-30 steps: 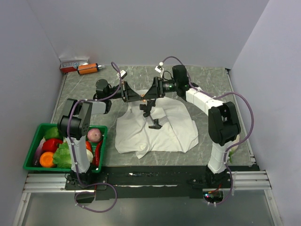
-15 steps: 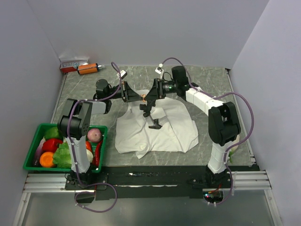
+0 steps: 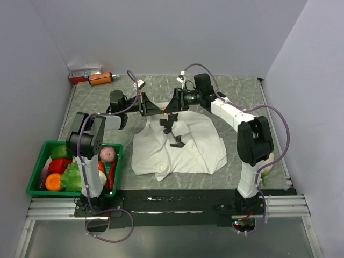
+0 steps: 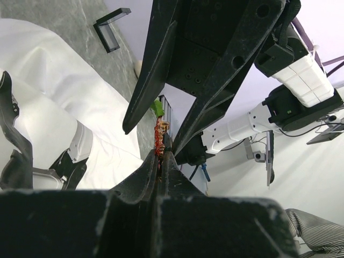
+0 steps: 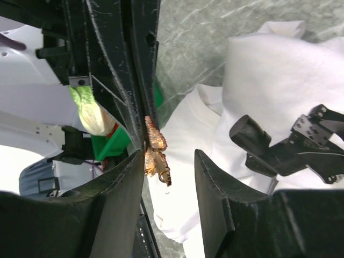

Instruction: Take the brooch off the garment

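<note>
The brooch [image 3: 163, 111], a tiny orange-copper piece, hangs in the air above the far edge of the garment [image 3: 183, 148], a white T-shirt with black shapes on it. My left gripper [image 3: 156, 110] is shut on the brooch [image 4: 159, 138], which sticks out past the tip of my left gripper [image 4: 162, 153]. My right gripper [image 3: 169, 110] faces it from the right. In the right wrist view the brooch [image 5: 155, 150] lies against one finger [image 5: 126, 183] of my right gripper [image 5: 169, 156]; the other finger [image 5: 215, 183] stands apart, so the jaws are open. The garment [image 5: 263, 70] lies below.
A green basket [image 3: 45, 144] of vegetables stands at the front left beside the left arm's base. An orange bottle [image 3: 102, 78] and a red-and-white box [image 3: 83, 72] lie at the back left corner. A small black bracket [image 4: 110, 27] rests on the marble top.
My right gripper's jaws have narrowed around the brooch and its wrist has shifted slightly. The left gripper has kept its hold and place.
</note>
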`<action>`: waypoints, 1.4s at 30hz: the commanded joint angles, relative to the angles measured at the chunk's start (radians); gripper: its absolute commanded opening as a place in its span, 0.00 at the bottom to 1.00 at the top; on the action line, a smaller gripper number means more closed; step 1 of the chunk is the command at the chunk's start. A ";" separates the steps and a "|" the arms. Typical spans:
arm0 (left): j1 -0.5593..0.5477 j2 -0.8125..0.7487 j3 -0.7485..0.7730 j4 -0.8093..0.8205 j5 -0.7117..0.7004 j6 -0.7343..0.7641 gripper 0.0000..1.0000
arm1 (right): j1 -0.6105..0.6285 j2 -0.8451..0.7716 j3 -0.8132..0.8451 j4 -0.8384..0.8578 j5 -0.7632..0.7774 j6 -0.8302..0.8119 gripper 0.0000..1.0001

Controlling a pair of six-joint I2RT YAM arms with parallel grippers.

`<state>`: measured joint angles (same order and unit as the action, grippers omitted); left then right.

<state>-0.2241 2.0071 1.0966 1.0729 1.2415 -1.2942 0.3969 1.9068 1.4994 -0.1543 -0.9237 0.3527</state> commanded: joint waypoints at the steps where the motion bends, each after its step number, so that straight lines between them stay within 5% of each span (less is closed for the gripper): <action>1: -0.001 -0.011 0.028 0.065 0.016 0.007 0.01 | 0.007 0.012 0.041 -0.051 0.065 -0.040 0.49; 27: 0.005 -0.021 0.029 0.101 0.024 -0.002 0.01 | -0.059 -0.040 0.007 -0.131 0.132 -0.086 0.51; 31: 0.005 -0.018 0.028 0.094 0.023 0.004 0.01 | -0.075 -0.052 -0.019 -0.088 0.070 -0.067 0.53; 35: 0.005 -0.013 0.032 0.081 0.026 0.015 0.01 | -0.084 -0.061 -0.080 0.140 -0.192 0.034 0.58; 42: 0.003 -0.007 0.037 0.081 0.027 0.012 0.01 | -0.086 -0.057 -0.100 0.171 -0.234 0.040 0.59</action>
<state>-0.2211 2.0113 1.0981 1.0981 1.2518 -1.2949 0.3115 1.8923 1.3949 -0.0723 -1.0840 0.3897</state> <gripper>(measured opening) 0.033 0.587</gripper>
